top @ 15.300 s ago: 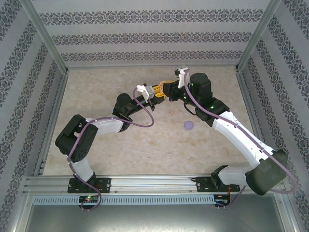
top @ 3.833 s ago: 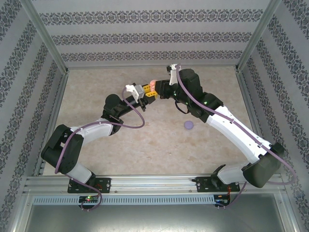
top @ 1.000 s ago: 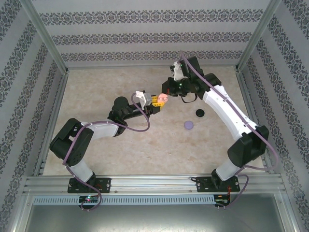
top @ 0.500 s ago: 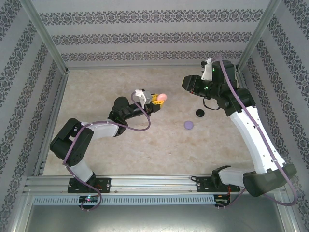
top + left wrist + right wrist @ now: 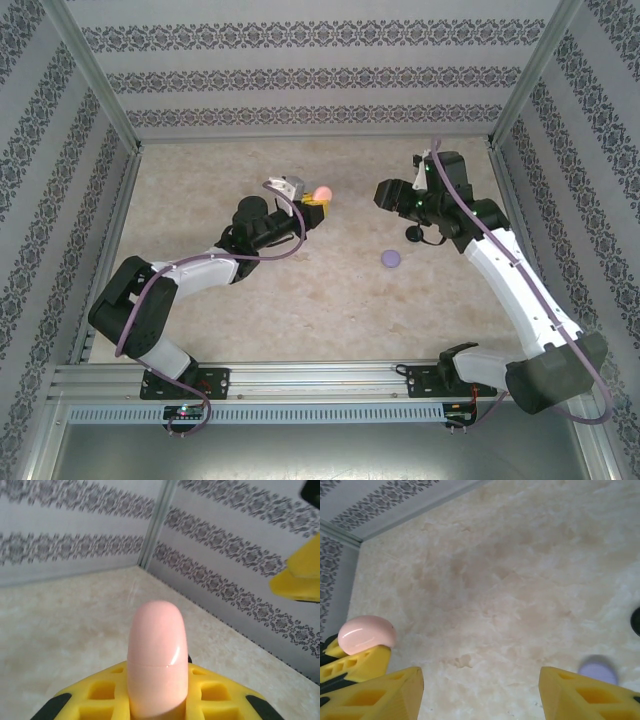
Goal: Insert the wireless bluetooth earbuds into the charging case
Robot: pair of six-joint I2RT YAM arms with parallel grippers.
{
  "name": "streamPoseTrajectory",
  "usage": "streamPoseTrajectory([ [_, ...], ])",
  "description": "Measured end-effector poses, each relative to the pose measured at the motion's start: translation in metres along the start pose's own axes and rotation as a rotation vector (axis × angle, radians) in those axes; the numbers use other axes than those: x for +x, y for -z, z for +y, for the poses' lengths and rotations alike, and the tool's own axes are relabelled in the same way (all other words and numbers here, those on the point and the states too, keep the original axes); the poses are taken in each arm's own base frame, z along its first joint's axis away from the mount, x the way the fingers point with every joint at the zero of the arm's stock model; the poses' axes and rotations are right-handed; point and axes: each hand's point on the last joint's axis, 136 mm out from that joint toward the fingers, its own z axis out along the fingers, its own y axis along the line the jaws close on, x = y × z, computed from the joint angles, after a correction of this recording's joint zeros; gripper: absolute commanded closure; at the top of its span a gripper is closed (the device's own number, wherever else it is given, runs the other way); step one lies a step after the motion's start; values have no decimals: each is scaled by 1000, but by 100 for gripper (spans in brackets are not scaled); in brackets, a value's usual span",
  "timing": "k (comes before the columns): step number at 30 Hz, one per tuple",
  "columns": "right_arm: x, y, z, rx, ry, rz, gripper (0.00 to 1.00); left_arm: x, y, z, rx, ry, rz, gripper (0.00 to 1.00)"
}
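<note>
My left gripper [image 5: 316,203] is shut on a pale pink charging case [image 5: 322,192], held above the table. In the left wrist view the pink case [image 5: 157,655] stands upright between the yellow fingers [image 5: 102,692], its lid seam closed. My right gripper [image 5: 382,193] hangs a short way to the right of it, open and empty. In the right wrist view its jaws [image 5: 481,690] stand wide apart over bare table, with the pink case [image 5: 366,634] at the left edge. The earbuds are out of view.
A round purple case [image 5: 391,258] lies on the marble table [image 5: 300,290] right of centre, also in the right wrist view [image 5: 597,671]. A black case [image 5: 412,235] sits just beyond it, partly under the right arm. Patterned walls enclose three sides.
The right gripper has let go of the pink case, opened, and drawn back to the right. The left gripper has shifted slightly left and back, still holding the case.
</note>
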Motion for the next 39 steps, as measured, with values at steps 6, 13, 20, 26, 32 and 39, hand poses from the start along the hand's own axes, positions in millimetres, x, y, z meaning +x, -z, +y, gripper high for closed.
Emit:
streamPoseTrajectory([
  [6,20,-11,-23,51,-20,17,36,35,-4,17,-89,201,163,100],
  [13,27,-14,-35,90,-23,12,36,71,-18,36,-172,415,266,100],
  [20,24,-14,-37,101,-19,-2,35,122,-28,60,-272,614,362,100],
  [26,25,-19,-39,109,-20,7,35,143,-41,68,-306,733,400,100],
  [32,26,-22,-41,118,-21,14,35,154,-47,69,-328,819,449,96],
  [39,26,-22,-42,120,-22,12,35,168,-47,68,-353,891,519,83],
])
